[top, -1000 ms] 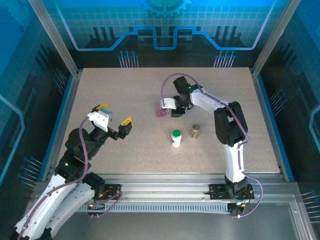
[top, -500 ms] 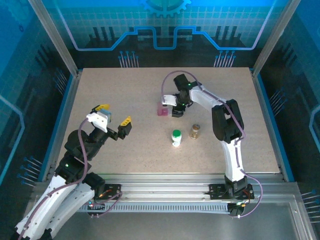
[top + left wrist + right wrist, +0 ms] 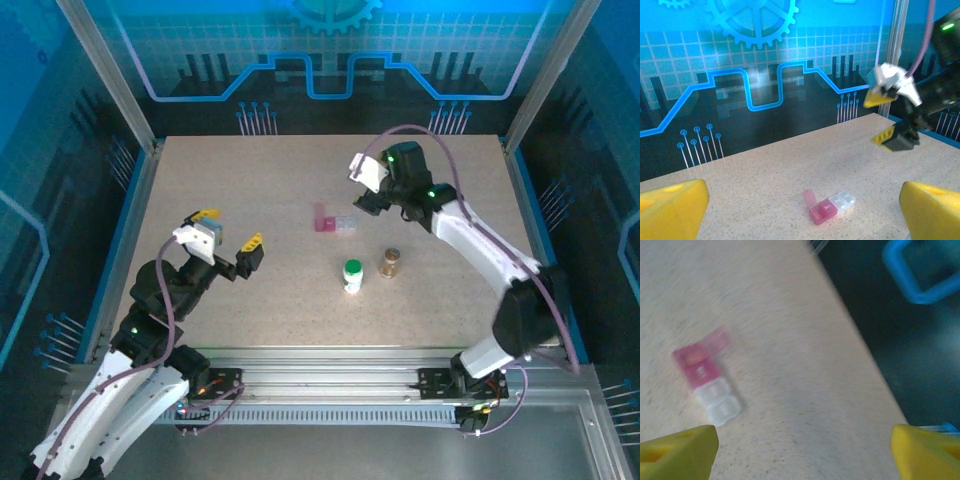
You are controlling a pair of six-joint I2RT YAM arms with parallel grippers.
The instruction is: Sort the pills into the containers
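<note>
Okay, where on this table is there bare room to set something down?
The far-left corner, between the table edge and the pill box, is bare. So is the near strip in front of the white bottle. Crowded mid-table: box, bottle and amber vial cluster together.

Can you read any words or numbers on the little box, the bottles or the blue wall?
None can be read.
Pink-and-clear box: faint marks on its lids, too blurred.
White bottle and amber vial: too small to tell.
Blue wall: gear and line drawings, no words.
</note>
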